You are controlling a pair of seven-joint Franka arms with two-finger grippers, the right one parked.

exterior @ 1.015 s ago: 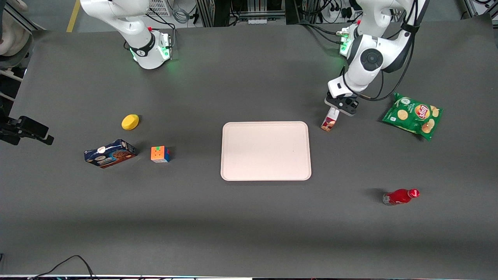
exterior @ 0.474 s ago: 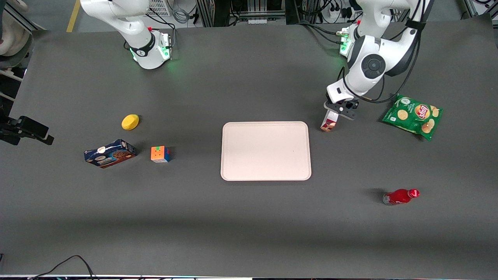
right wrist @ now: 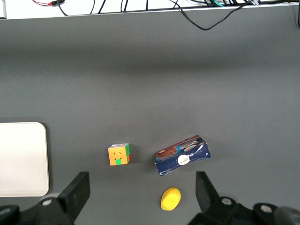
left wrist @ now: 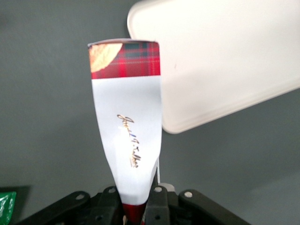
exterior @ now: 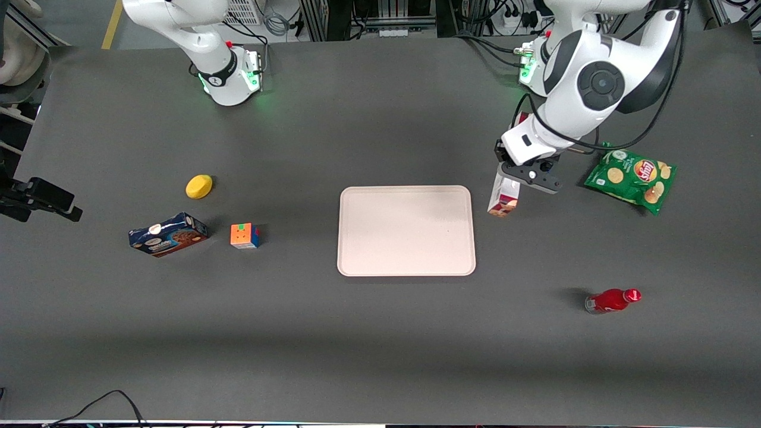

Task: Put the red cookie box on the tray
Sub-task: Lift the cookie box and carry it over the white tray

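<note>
Front view shows the left arm's gripper (exterior: 516, 172) clamped around the middle of the red cookie box (exterior: 503, 198), which hangs lifted, its long axis running steeply down from the fingers with the free plaid end lowest. In the left wrist view the box (left wrist: 127, 126) reaches straight out from the jaws, its free end just short of the tray's rounded corner. From the gripper, the tray (exterior: 406, 230) lies at about eight o'clock in the front view, close beside the box but not under it, so the carry probably runs toward the parked arm's end.
</note>
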